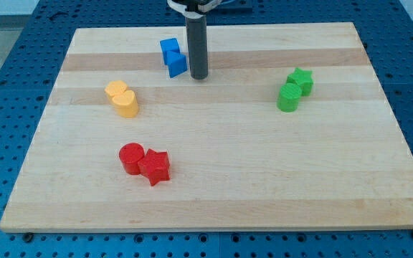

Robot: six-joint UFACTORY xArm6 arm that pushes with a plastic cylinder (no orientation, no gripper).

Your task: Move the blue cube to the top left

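Blue cube (169, 51) sits nr board's (214, 201) top, left of centre, touching a second blue block (177, 64). Tip (199, 76) just right of that pair. Rod only; no jaws to report.

Upright dark rod, my tip (198, 76) down on the board

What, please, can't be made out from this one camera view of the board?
- Rod's upper part: cut off by the view's top edge.
- Contact between my tip and the blue blocks: too close to tell.
- Which blue block is the cube: they overlap.
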